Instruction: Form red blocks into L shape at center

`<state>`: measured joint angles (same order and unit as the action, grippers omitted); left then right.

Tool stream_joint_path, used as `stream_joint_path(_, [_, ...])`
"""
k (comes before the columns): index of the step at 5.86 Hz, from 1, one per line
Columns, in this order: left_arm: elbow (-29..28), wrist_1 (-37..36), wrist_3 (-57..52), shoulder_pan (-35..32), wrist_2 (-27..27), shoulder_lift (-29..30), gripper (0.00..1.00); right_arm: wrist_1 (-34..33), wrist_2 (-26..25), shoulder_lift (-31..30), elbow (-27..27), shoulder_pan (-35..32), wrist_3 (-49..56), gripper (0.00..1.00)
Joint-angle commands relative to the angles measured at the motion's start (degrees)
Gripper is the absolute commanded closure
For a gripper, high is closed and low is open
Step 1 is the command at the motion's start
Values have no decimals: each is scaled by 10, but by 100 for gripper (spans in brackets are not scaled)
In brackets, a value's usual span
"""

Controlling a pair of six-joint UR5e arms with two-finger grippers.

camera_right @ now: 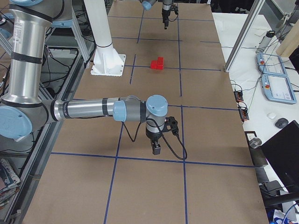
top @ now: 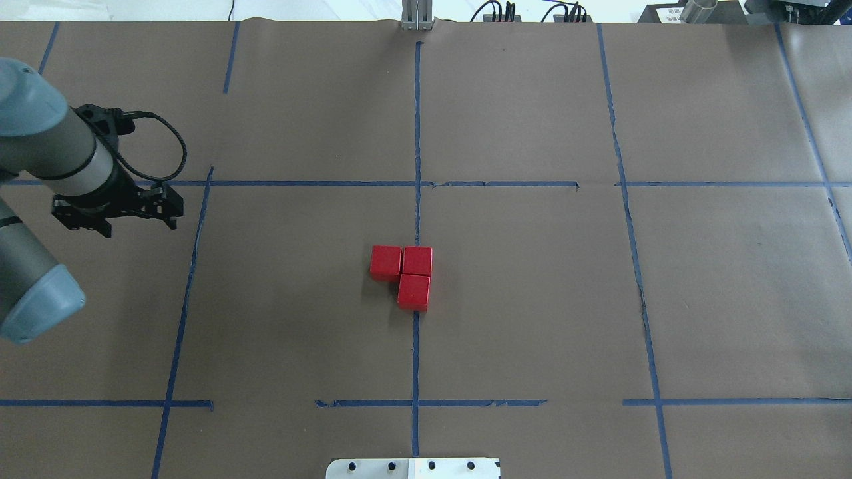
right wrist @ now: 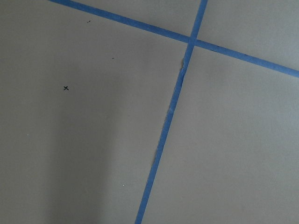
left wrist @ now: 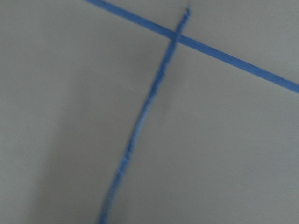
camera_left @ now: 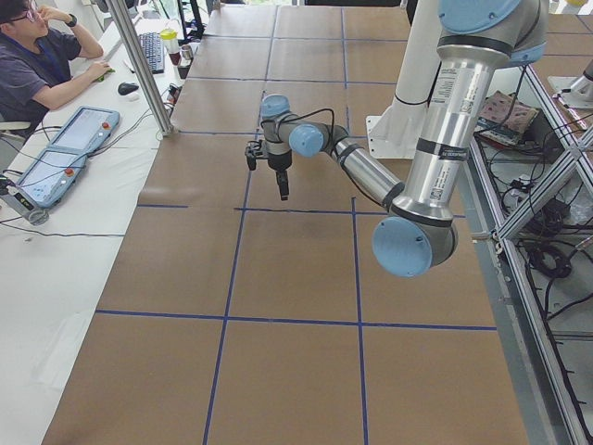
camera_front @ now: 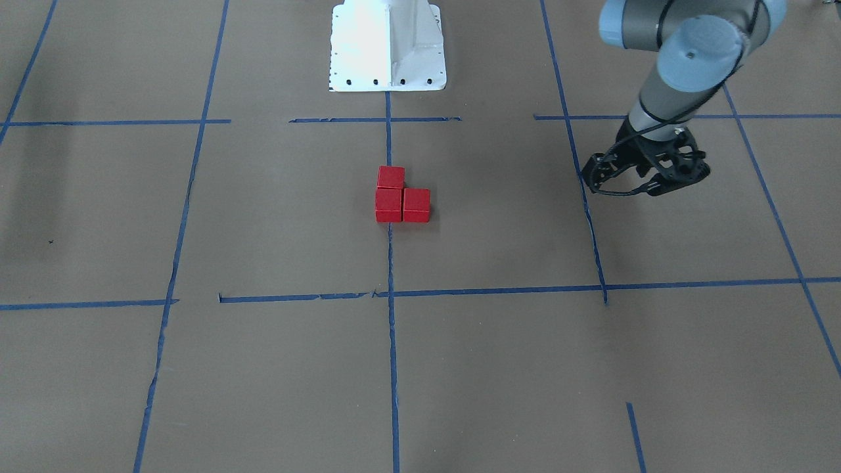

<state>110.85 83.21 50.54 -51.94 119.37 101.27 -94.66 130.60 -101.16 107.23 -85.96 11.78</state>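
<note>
Three red blocks sit touching in an L at the center, on the vertical blue tape line (top: 417, 219): one (top: 386, 261) beside the corner block (top: 417, 261), one (top: 413, 291) nearer the robot's base. They also show in the front view (camera_front: 402, 197) and the right side view (camera_right: 157, 64). My left gripper (camera_front: 654, 186) (top: 100, 223) hangs far to the blocks' left, fingers pointing down, fully open and empty. My right gripper (camera_right: 156, 150) shows only in the right side view, low over bare paper; it is empty, but I cannot tell how far open it is. Both wrist views show only paper and tape.
The white robot base (camera_front: 387, 46) stands at the table's near edge. Brown paper with a blue tape grid (top: 626, 199) covers the table. A person (camera_left: 42, 56) sits at a side desk with teach pendants (camera_left: 65, 148). A metal post (camera_left: 144, 65) stands at the table's far edge.
</note>
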Motion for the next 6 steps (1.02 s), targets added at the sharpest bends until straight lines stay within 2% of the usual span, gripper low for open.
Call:
stream_joint_path(1, [-32, 1, -306, -134, 38, -68, 0, 0, 4, 0, -1, 0, 0, 0])
stream_joint_path(2, [-74, 4, -474, -226, 93, -98, 0, 0, 4, 0, -1, 0, 0, 0])
stream_joint_path(3, [-113, 3, -588, -311, 124, -113, 0, 0, 4, 0, -1, 0, 0, 0])
stream_joint_path(4, [-118, 3, -608, -355, 135, -147, 0, 0, 4, 0, -1, 0, 0, 0])
stream_joint_path(5, [-121, 4, -600, -355, 138, -171, 0, 0, 5, 0, -1, 0, 0, 0])
stream_joint_path(6, [-121, 4, -582, -355, 138, -172, 0, 0, 5, -1, 0, 0, 0, 0])
